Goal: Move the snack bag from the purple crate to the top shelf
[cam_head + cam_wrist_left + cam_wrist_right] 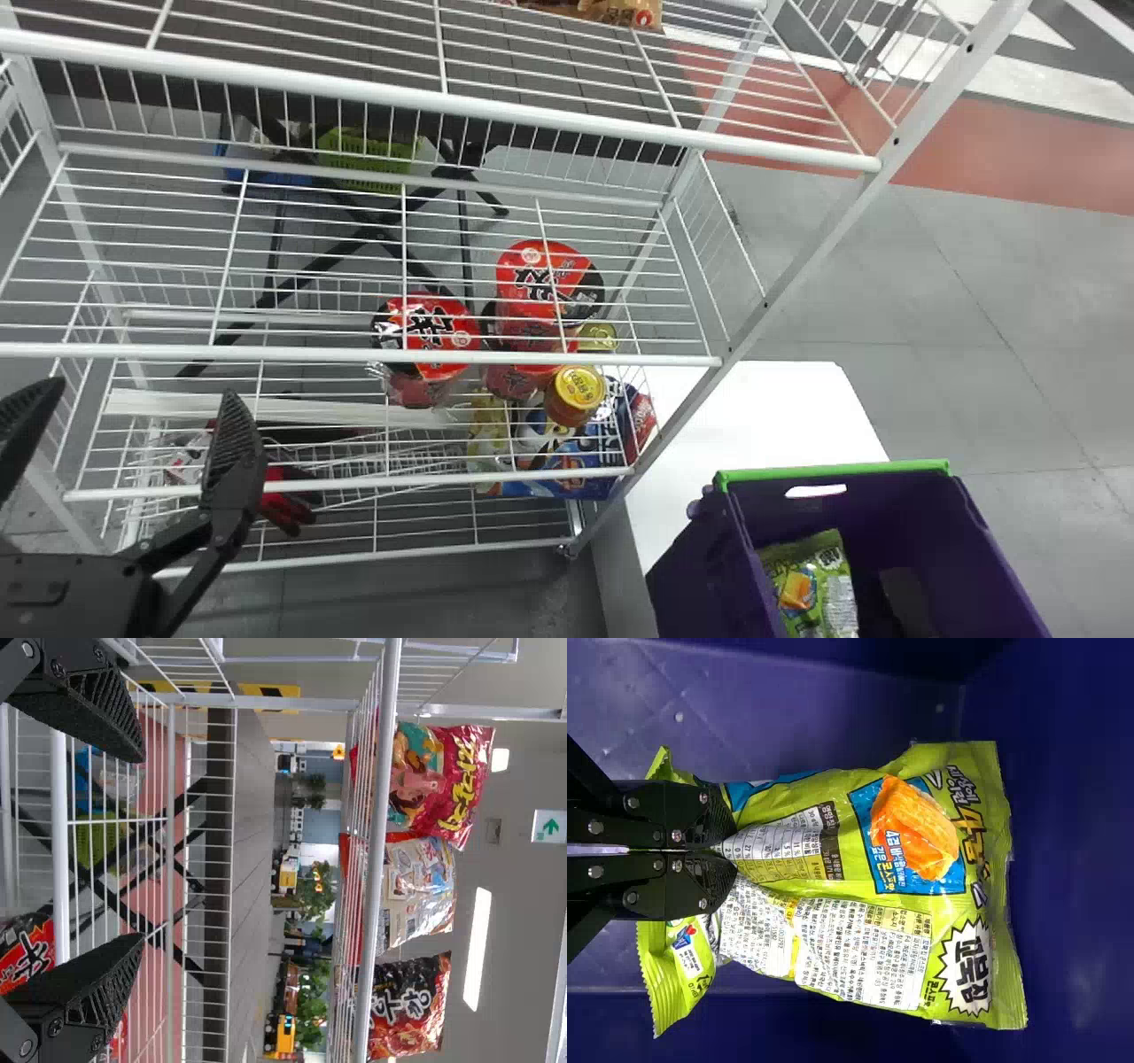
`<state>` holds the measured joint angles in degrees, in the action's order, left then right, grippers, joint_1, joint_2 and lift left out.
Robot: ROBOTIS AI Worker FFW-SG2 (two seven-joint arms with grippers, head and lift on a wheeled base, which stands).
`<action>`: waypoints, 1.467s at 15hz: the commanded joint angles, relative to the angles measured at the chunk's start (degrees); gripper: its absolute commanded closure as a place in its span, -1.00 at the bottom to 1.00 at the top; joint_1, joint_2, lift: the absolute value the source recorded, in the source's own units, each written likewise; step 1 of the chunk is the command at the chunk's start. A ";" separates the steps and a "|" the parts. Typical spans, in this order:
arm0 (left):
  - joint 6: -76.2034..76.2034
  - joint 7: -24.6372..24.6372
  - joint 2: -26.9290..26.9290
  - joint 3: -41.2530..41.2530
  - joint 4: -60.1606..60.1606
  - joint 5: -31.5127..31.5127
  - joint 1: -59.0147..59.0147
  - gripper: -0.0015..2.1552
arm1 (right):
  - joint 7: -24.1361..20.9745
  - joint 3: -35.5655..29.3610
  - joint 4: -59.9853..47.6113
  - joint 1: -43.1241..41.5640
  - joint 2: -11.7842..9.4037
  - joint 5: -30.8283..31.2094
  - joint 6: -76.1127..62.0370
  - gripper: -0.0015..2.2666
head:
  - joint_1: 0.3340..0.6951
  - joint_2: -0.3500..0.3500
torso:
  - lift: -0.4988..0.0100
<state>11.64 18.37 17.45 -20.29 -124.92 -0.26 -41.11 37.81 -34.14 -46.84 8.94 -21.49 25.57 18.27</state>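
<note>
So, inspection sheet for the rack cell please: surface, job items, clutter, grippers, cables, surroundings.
surface: white table beside the wire rack
job's things: green snack bag inside the purple crate; bags already on top shelf
clutter: red noodle cups, yellow-lidded jar lower down
grippers: left open at rack; right shut on green bag
cables: nothing seen
surroundings: grey floor, green sign, plants beyond

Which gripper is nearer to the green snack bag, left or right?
Right. The right gripper pinches the snack bag inside the purple crate; the left gripper is farther off, at the white rack.
</note>
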 commanded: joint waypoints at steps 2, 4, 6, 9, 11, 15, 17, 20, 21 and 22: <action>0.00 0.00 -0.05 0.08 0.03 0.00 0.42 -0.90 | -0.01 -1.98 -2.29 1.78 0.92 -1.57 0.15 0.98 | 1.00 -1.00 | -0.27; -0.18 -0.09 -0.05 0.08 0.47 0.00 1.03 -0.90 | 1.31 -3.56 -3.08 2.14 1.27 -2.19 0.15 0.98 | 1.00 -1.00 | -0.24; -0.53 -0.09 -0.32 0.08 0.91 -0.09 1.56 -0.90 | 2.19 -4.88 -5.01 2.84 2.24 -2.63 0.15 0.98 | 1.00 -1.00 | -0.21; -1.05 -0.26 -0.32 0.25 1.08 -0.53 2.17 -0.90 | 2.98 -5.58 -6.86 3.37 3.82 -3.59 -0.03 0.98 | 1.00 -1.00 | -0.16; -1.23 -0.26 -0.32 0.34 0.82 -0.62 2.35 -0.90 | 3.15 -5.58 -8.44 3.72 5.05 -3.68 0.15 0.98 | 1.00 -1.00 | -0.13; -2.46 -0.35 -0.32 0.52 0.38 -0.53 2.44 -0.90 | 3.77 -5.76 -10.20 4.60 6.10 -4.47 0.15 0.98 | 1.00 -1.00 | -0.07; -2.64 -0.44 -0.32 0.43 0.29 -0.53 2.44 -0.90 | 4.03 -6.11 -10.72 5.21 6.28 -4.91 0.15 0.98 | 1.00 -1.00 | -0.04; -3.52 -0.35 -0.23 -0.10 -0.06 -0.09 2.26 -0.90 | 4.21 -6.37 -11.25 6.35 6.28 -5.62 -0.20 0.98 | 1.00 -1.00 | 0.01; -3.69 -0.35 -0.23 -0.27 -0.06 0.00 2.17 -0.90 | 4.56 -6.90 -11.60 6.62 6.63 -5.79 -0.56 0.98 | 1.00 -1.00 | 0.02; -3.69 -0.35 -0.23 -0.27 -0.06 0.17 1.91 -0.90 | 4.73 -6.99 -12.48 7.15 6.98 -5.79 -0.56 0.98 | 1.00 -1.00 | 0.04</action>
<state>8.08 18.02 17.22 -20.45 -124.96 -0.26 -38.95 42.41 -40.82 -58.47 15.49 -14.92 19.91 17.92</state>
